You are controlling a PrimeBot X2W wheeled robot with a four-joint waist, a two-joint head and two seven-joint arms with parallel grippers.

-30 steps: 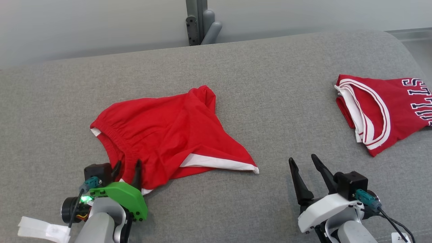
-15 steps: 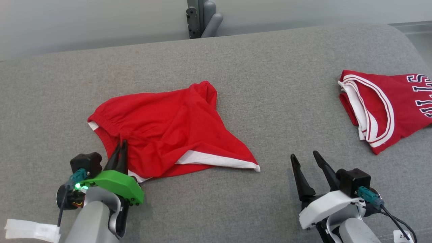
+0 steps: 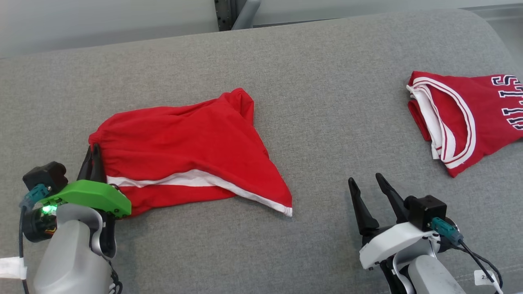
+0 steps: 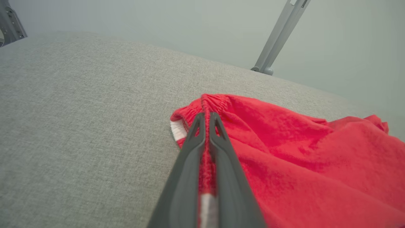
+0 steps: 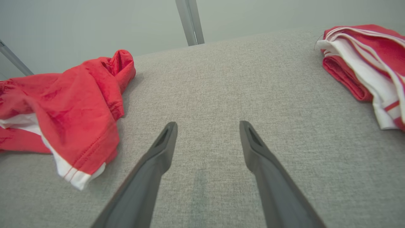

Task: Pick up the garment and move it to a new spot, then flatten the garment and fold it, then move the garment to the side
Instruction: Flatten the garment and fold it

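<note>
The garment point(image 3: 192, 151) is a pair of red shorts with white trim, lying crumpled on the grey cushion left of centre. My left gripper point(image 3: 92, 152) is shut on its elastic waistband at the garment's left end; the left wrist view shows the waistband point(image 4: 207, 107) pinched between the two fingers. My right gripper point(image 3: 364, 183) stands open above bare cushion at the lower right, nothing between its fingers. From the right wrist view the garment point(image 5: 72, 104) lies off to the left of the open right gripper point(image 5: 207, 126).
A folded red jersey point(image 3: 466, 118) with white trim and dark lettering lies at the right edge of the grey cushion point(image 3: 327, 81); it also shows as the jersey point(image 5: 370, 60) in the right wrist view. A grey metal post point(image 3: 233, 12) stands behind the cushion.
My left gripper closed on the garment's waistband and pulled it leftward, stretching the shorts out. The head camera tilted down a little. The right gripper stayed open in place.
</note>
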